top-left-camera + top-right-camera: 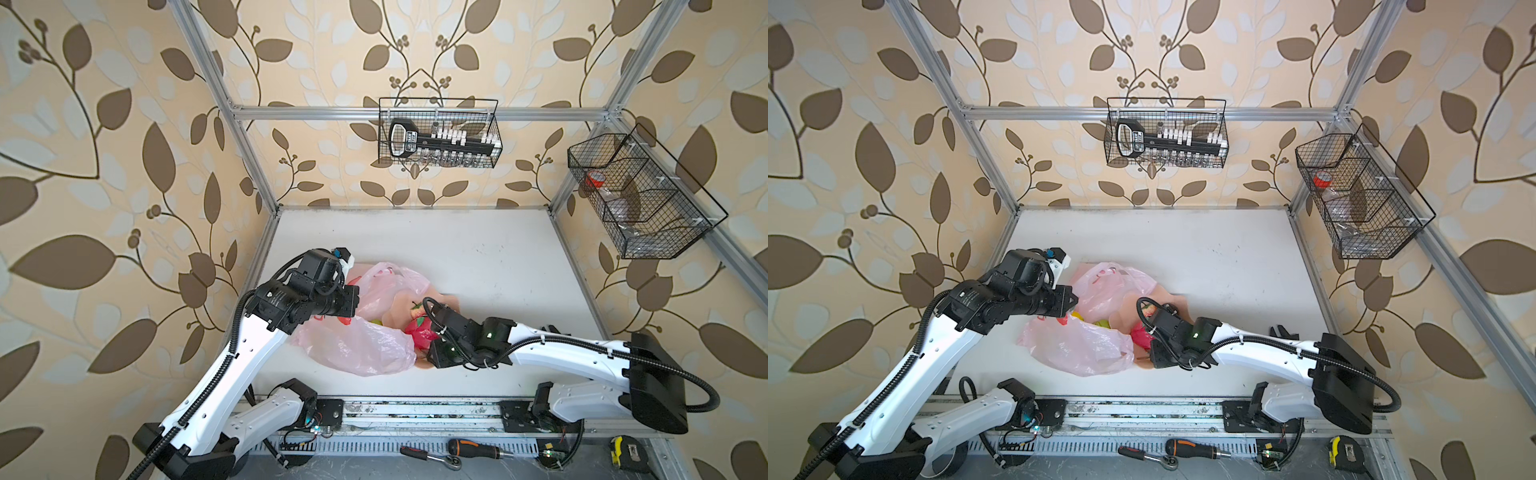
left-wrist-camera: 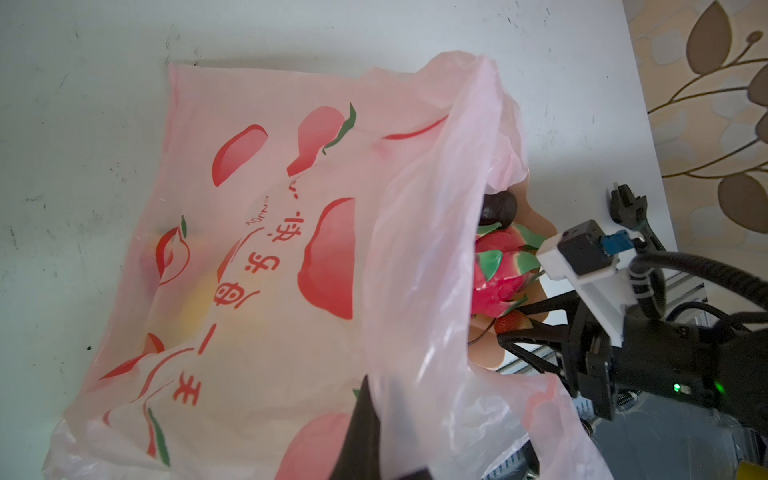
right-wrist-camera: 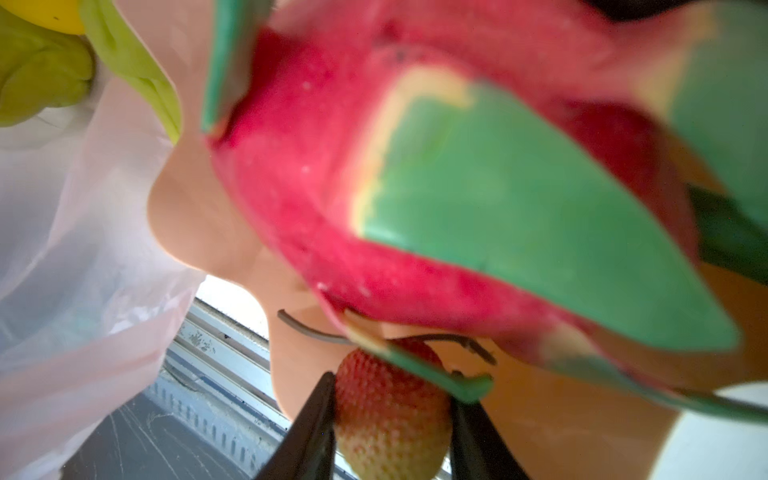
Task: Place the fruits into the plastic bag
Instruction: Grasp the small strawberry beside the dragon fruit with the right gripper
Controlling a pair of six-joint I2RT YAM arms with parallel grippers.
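The pink plastic bag (image 1: 361, 345) lies crumpled at the table's left middle. My left gripper (image 2: 374, 436) is shut on the bag's rim and holds its mouth lifted. Through the film a yellow lemon (image 2: 208, 299) shows faintly inside. A green pear (image 3: 37, 75) lies at the mouth. Beside it stands the peach plate (image 2: 486, 353) with a dragon fruit (image 2: 498, 270), a dark plum (image 2: 498, 208) and a strawberry (image 3: 390, 415). My right gripper (image 3: 392, 419) has both fingers (image 3: 311, 432) pressed against the strawberry's sides, under the dragon fruit's green scale.
A metal rail (image 1: 415, 409) runs along the table's front edge. A screwdriver (image 1: 478, 449), a ratchet (image 1: 432, 457) and a tape measure (image 1: 627, 453) lie below it. Wire baskets hang on the back wall (image 1: 440, 133) and the right wall (image 1: 640, 195).
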